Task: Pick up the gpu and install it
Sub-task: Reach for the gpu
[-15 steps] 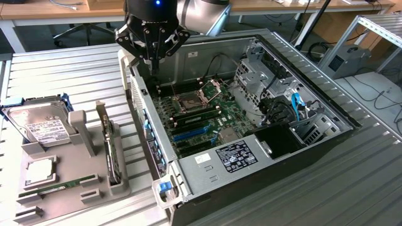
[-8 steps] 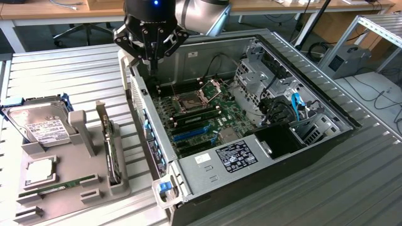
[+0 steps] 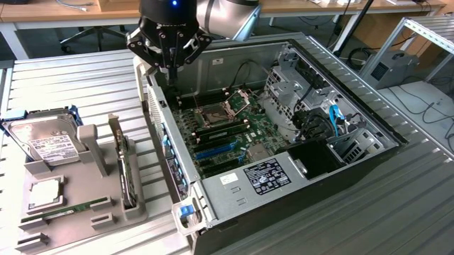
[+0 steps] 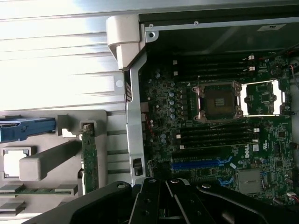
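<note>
The gpu [image 3: 126, 170] stands on edge in a slot of the grey holder [image 3: 85, 226] at the exterior view's left, beside the open computer case [image 3: 319, 175]. The wrist view shows the gpu [image 4: 89, 161] edge-on as a narrow green strip. My gripper [image 3: 170, 74] hangs above the case's wall on the holder side, to one side of the gpu. Its fingers are shut together with nothing between them. The gripper's black linkages [image 4: 163, 200] sit over the case wall in the wrist view. The motherboard [image 3: 227, 127] lies exposed, with blue expansion slots [image 3: 216, 150].
The holder also carries a hard drive [image 3: 46, 141] in a blue frame, a processor chip [image 3: 46, 194] and a RAM stick [image 3: 67, 208]. Cables and drive cages [image 3: 319, 122] crowd the case's far side. The ribbed metal table [image 3: 85, 85] surrounds everything.
</note>
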